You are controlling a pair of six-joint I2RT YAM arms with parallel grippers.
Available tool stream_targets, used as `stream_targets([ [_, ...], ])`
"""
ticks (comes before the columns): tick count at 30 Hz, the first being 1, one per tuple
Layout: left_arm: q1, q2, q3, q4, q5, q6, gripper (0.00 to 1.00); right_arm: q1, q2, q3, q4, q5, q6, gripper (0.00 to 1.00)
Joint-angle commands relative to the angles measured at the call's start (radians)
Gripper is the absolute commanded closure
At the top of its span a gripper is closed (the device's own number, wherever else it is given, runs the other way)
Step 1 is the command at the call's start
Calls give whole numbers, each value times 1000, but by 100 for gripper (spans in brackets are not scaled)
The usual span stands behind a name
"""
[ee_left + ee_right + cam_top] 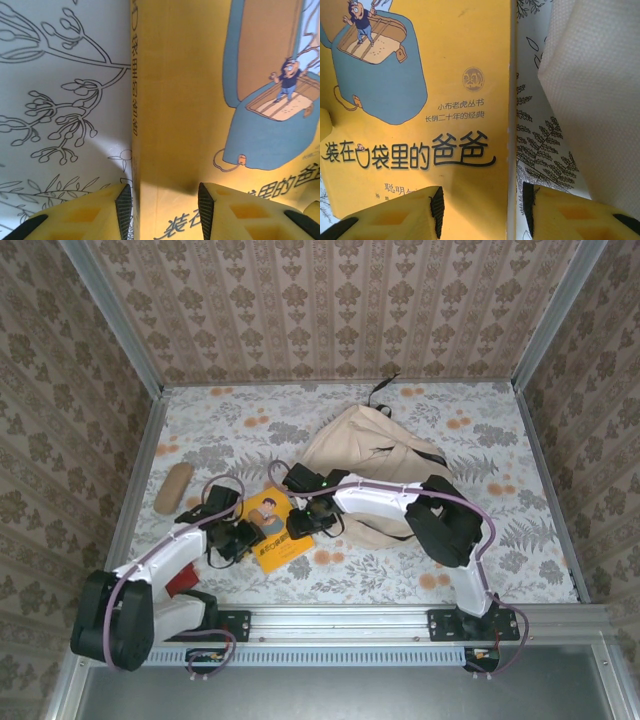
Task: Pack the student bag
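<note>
The student bag [372, 452], a large beige backpack with black straps, lies slumped at the middle back of the table; its cream fabric [600, 95] shows in the right wrist view. In front of it a yellow picture book [268, 526] lies flat on the cloth. My left gripper [238, 537] is open and straddles the book's [180, 100] left edge: one finger stands over the tablecloth, the other over the cover, left gripper [165, 197]. My right gripper [306, 521] is open astride the book's [445, 100] right edge, right gripper [482, 200], close beside the bag.
A small tan pencil case [173, 488] lies at the left of the floral tablecloth [480, 440]. A red object [182, 580] sits by the left arm's base. Papered walls close in the table on three sides.
</note>
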Motion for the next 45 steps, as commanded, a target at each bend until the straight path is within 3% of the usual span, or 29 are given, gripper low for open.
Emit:
stream_targets([
  [1, 10, 31, 6, 21, 20, 21, 60, 2, 39, 59, -82, 15, -39, 51],
  [10, 8, 78, 4, 55, 38, 32, 68, 5, 71, 117, -111, -90, -62, 66],
  [17, 7, 97, -10, 66, 19, 33, 73, 19, 21, 194, -153, -131, -41, 66],
  [25, 2, 100, -10, 62, 7, 40, 74, 44, 9, 257, -214, -87, -15, 69],
  [30, 0, 86, -7, 51, -4, 41, 74, 44, 2, 257, -201, -80, 21, 81],
  [32, 0, 79, 1, 44, -8, 46, 74, 44, -11, 255, -193, -69, 33, 90],
  [36, 16, 40, 44, -4, -26, 68, 62, 42, -55, 257, -178, -42, 36, 100],
  [41, 81, -57, 115, -55, -9, 100, 39, 9, -137, 250, -145, -53, 24, 100],
  [45, 132, -133, 116, 5, 88, 78, 23, -49, -191, 196, -86, -139, 46, 100],
])
